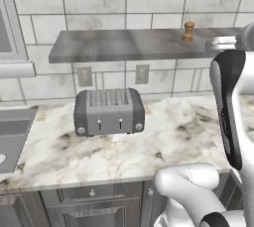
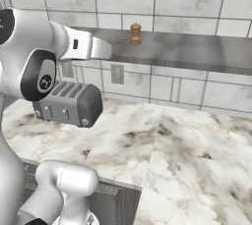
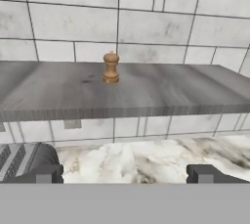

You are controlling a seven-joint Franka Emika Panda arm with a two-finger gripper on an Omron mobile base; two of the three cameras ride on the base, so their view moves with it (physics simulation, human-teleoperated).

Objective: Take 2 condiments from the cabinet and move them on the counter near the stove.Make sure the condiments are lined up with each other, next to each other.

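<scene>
The arm (image 2: 29, 67) is raised level with the shelf (image 1: 134, 45), hand pointing at it. The gripper (image 3: 125, 174) is wide open and holds nothing. The wooden shaker (image 3: 111, 67) stands upright on the shelf, at 12 o'clock from the 2 fingertips (image 3: 46, 173).

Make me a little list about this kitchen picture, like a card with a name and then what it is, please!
shaker: brown wooden shaker standing upright on the shelf, alone
shelf: long grey stone-look shelf on the tiled wall, no doors
gripper: gripper open, holding nothing, level with the shelf's front edge and pointed at the shaker, not touching it
toaster: grey toaster on the counter under the shelf
counter: marble counter with brown-grey veins
wall outlets: two wall outlets behind the toaster
red bottle: cannot tell where it is
</scene>
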